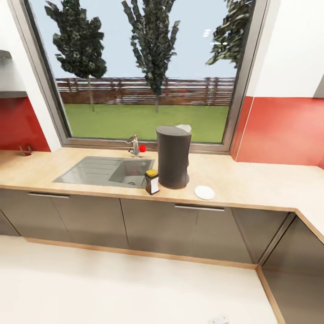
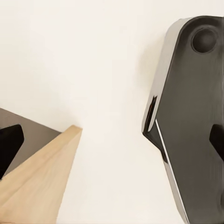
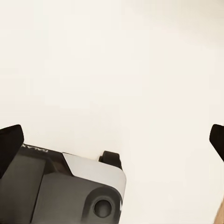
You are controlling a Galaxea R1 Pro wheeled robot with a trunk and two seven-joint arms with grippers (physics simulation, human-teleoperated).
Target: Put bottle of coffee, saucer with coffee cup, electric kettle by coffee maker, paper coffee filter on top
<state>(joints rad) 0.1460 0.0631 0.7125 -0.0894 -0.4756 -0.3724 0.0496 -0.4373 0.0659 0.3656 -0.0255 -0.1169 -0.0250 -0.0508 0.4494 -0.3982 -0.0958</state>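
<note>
The dark grey coffee maker (image 1: 173, 157) stands on the kitchen countertop (image 1: 252, 180), just right of the sink. A white paper coffee filter (image 1: 183, 128) rests on its top. The bottle of coffee (image 1: 152, 181), with its yellow lid, stands at the machine's front left. The white saucer (image 1: 204, 192) lies bare at its front right. The kitchen shelf (image 1: 11, 94) juts out at the far left. The coffee cup stands on the countertop at the far left; the electric kettle is out of view. My left gripper (image 2: 112, 144) and right gripper (image 3: 112, 142) both hang open over pale floor, holding nothing.
A steel sink (image 1: 105, 171) with a faucet (image 1: 134, 145) and a red knob (image 1: 142, 148) is set under the window. Grey cabinet fronts (image 1: 157, 220) run below, and the counter turns a corner at the right (image 1: 310, 220). The robot's dark gripper (image 2: 191, 121) shows beside a wooden plinth (image 2: 42, 182).
</note>
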